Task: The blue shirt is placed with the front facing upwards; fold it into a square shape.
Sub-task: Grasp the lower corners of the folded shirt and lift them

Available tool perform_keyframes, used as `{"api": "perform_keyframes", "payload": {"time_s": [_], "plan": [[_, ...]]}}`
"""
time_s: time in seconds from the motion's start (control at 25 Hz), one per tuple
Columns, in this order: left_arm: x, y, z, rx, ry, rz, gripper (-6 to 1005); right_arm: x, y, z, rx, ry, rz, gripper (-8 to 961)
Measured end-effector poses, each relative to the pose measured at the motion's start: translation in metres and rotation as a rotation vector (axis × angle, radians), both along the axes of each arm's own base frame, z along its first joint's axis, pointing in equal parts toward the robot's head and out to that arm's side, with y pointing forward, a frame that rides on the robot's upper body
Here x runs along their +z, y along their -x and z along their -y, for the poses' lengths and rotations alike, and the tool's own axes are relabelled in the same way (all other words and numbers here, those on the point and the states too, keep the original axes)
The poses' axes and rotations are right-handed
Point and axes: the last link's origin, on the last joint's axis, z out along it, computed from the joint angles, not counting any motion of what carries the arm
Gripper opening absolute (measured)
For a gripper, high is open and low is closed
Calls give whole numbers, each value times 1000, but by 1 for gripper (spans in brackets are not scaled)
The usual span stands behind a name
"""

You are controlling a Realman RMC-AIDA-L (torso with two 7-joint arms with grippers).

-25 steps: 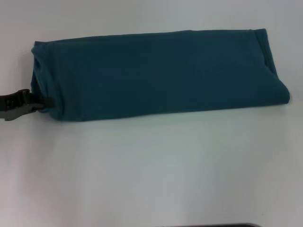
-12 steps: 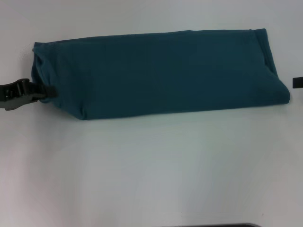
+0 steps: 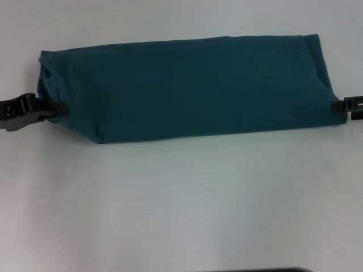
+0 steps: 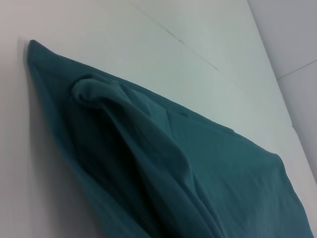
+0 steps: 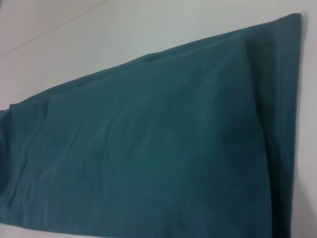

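Observation:
The blue shirt [image 3: 193, 88] lies folded into a long band across the white table [image 3: 181, 198], its plain side up with no letters or collar showing. My left gripper [image 3: 61, 109] is at the band's left end, shut on the fabric edge there. My right gripper [image 3: 334, 106] is at the band's right end, against the fabric near the front corner. The left wrist view shows the bunched, raised folds of the shirt [image 4: 173, 163] up close. The right wrist view shows the flat layers and hem of the shirt [image 5: 148, 148].
White table surface surrounds the shirt, with a wide bare stretch in front of it. A dark edge [image 3: 255, 270] shows at the very front of the head view.
My left gripper rose a little, still shut on the shirt's left end, and the front-left corner drew inward. My right gripper came in from the right and reached the shirt's right end.

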Motion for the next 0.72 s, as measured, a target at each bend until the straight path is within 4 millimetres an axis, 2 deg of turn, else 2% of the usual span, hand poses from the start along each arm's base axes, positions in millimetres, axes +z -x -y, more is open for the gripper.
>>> {"api": "perform_keyframes", "payload": {"time_s": [0.72], "plan": [[2,1,-1,3,-7,-6,21,-23,8,-12,14,7,12,766]]}}
